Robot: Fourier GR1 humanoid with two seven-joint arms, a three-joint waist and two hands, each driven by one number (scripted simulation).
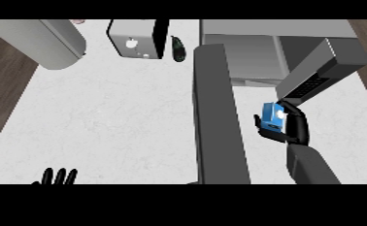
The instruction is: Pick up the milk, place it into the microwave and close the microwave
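A small blue milk carton (272, 116) is held above the counter, with my right hand (290, 125) curled round it, fingers and thumb wrapping its sides. It hangs just in front of the open microwave (251, 50) at the upper right, whose grey cavity faces me. The microwave's door (219, 118) swings out towards me as a long dark grey slab left of the carton. My left hand (57, 176) rests at the lower left edge with its fingers up, holding nothing.
A white and black box-shaped appliance (136, 38) stands at the back centre, with a dark oval object (177, 49) beside it. A large grey cylinder (50, 43) lies at the back left. White counter (108, 118) spreads left of the door.
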